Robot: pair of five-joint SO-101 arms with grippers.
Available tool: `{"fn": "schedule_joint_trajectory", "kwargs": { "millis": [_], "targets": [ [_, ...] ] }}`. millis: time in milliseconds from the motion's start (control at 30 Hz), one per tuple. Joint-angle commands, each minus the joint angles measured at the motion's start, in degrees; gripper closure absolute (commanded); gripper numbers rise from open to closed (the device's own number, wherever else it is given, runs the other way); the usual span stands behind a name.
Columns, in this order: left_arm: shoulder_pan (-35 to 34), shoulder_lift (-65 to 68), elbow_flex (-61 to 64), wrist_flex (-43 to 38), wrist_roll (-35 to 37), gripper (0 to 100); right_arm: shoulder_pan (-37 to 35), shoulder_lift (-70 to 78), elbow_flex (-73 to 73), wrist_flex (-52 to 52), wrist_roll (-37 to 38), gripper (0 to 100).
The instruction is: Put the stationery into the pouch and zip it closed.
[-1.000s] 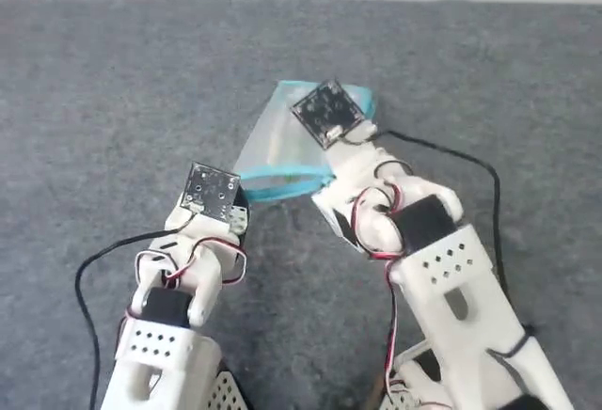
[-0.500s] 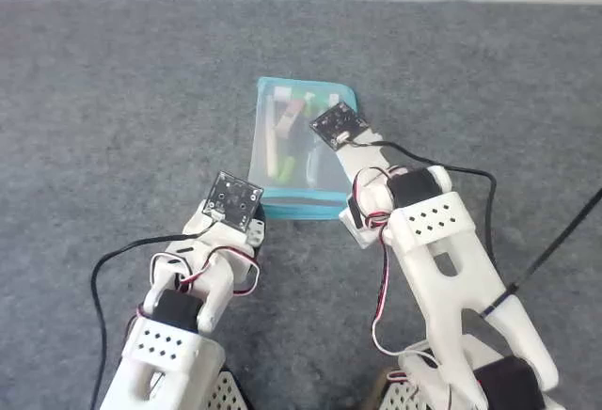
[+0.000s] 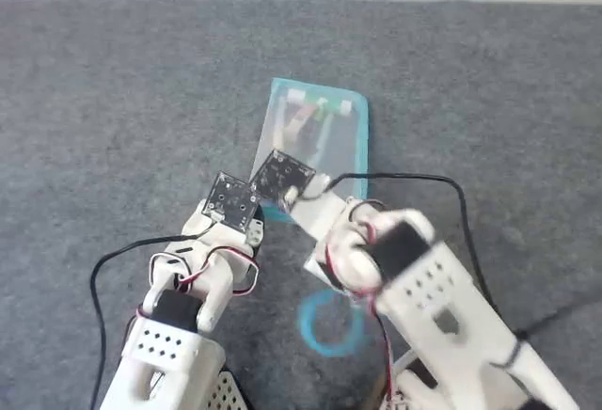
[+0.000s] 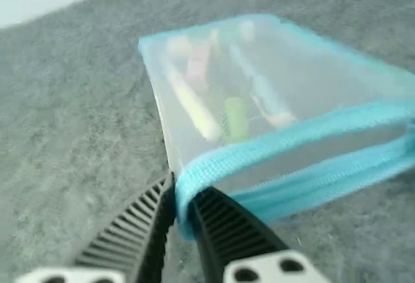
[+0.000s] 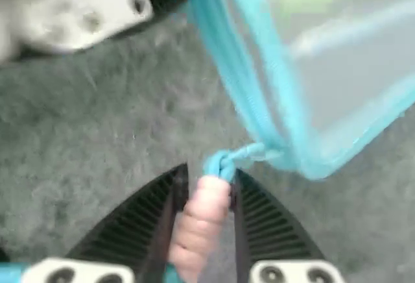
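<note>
Two grippers are clamped, and I read them from the tips outward. My left gripper (image 4: pixel 183 198) has its fingers shut hard on one corner of the flat translucent plastic pouch (image 4: pixel 272 75), biting the woven teal zip band (image 4: pixel 292 147) right at its end. From those fingertips the band runs off sideways, and the pouch body stretches away beyond them over the grey felt-like table (image 3: pixel 113 100). Past the band sits the stationery (image 4: pixel 207 101): pink, yellow, green and pale blue sticks lying roughly along the pouch's length, all within its walls.

My right gripper (image 5: pixel 206 179) is closed on the soft pink pull tab (image 5: pixel 198 224), which stands between its fingers. Just ahead of the tips a knotted teal cord (image 5: pixel 224 161) ties the tab to the zip band. From there the band leads on toward the left gripper, a little way off. If any zip is left to close, I judge the pull must run along the band toward the left fingers, which anchor its end. How much is already shut I cannot tell.

Half a second ago the right arm sat at the pouch's other near corner; it has since swung across until its wrist is just beside the left one. A second ago the pouch was tipped up; now it lies flatter.
</note>
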Motion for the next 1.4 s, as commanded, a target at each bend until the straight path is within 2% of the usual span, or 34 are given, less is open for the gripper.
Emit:
{"fn": "schedule_joint_trajectory", "kwargs": {
  "millis": [0,100,300,467,633,700,833,1100,1367],
  "targets": [
    [0.70,-0.97,-1.10,-1.41,-0.35,99,-1.98,-8.22,-0.62,1.63,-0.18,90.6],
    [0.70,-0.97,-1.10,-1.41,-0.35,99,-2.59,-11.03,0.62,1.71,0.09,88.4],
    [0.70,-0.97,-1.10,-1.32,-0.35,99,-2.77,-10.95,6.33,1.19,1.67,74.7],
    [0.70,-0.97,-1.10,-1.32,-0.35,99,-2.15,-10.95,9.76,-0.04,1.14,73.4],
    [0.70,-0.97,-1.10,-1.32,-0.35,99,7.08,-10.95,13.71,-5.41,1.85,73.3],
    [0.70,-0.97,-1.10,-1.32,-0.35,99,9.45,-11.03,16.35,-7.43,5.10,73.1],
    [0.70,-0.97,-1.10,-1.32,-0.35,99,9.54,-11.56,23.03,-12.70,13.98,72.5],
    [0.70,-0.97,-1.10,-1.32,-0.35,99,9.98,-11.03,29.01,-24.40,17.76,55.1],
    [0.88,-0.97,-1.10,-1.23,-0.35,99,9.98,-10.86,29.10,-29.85,17.93,59.9]
  ]
}}
